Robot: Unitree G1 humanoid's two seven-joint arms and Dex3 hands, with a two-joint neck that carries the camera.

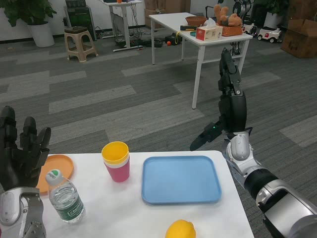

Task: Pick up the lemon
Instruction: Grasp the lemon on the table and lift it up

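The lemon (180, 230) lies at the near edge of the white bench (114, 208), partly cut off by the bottom of the view, just in front of the blue tray (181, 179). A water bottle (64, 197) stands to the left, an orange plate (55, 170) behind it. A yellow cup nested in a pink one (116, 160) stands beside the tray. The left hand (20, 156) is raised at the left edge, fingers spread, holding nothing. The right hand (229, 106) is upright beyond the bench's right corner, fingers extended and empty.
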